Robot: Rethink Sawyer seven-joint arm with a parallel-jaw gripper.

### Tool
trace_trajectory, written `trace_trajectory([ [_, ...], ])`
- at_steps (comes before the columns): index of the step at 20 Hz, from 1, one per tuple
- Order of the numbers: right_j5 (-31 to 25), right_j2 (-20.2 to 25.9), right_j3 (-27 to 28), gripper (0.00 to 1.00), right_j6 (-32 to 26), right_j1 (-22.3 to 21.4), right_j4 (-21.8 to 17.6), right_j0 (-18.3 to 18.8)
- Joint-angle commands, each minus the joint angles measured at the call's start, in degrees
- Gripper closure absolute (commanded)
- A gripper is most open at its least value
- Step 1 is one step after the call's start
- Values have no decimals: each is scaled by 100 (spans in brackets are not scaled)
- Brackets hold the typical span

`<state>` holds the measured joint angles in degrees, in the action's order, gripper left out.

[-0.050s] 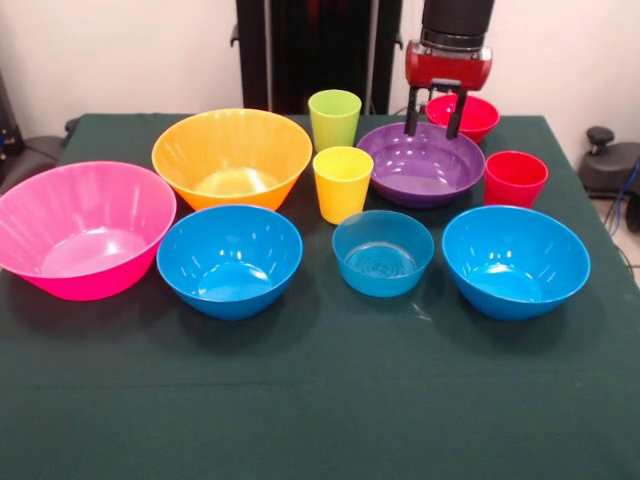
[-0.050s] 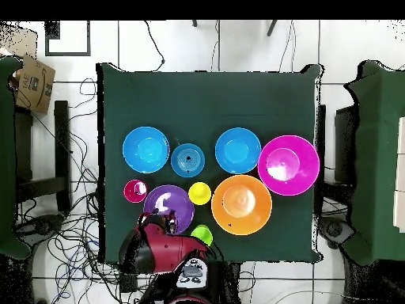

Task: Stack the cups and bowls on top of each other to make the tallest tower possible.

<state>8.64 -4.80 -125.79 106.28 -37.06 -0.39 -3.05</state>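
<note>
Ten upright vessels (image 1: pixel 343 183), mouths up, unstacked on green table (image 1: pixel 320 400).

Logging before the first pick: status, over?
Gripper open, empty, above purple bowl's far rim, small red bowl behind it. Nothing stacked; cups and bowls all separate on table. Path clear.
</note>
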Motion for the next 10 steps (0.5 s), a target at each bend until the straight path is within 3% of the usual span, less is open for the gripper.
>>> trace_trajectory([
  [1, 160, 273, -306, 0, 1147, -83, -13, -77],
  [10, 86, 227, -255, 0, 1185, -194, 169, -273],
])
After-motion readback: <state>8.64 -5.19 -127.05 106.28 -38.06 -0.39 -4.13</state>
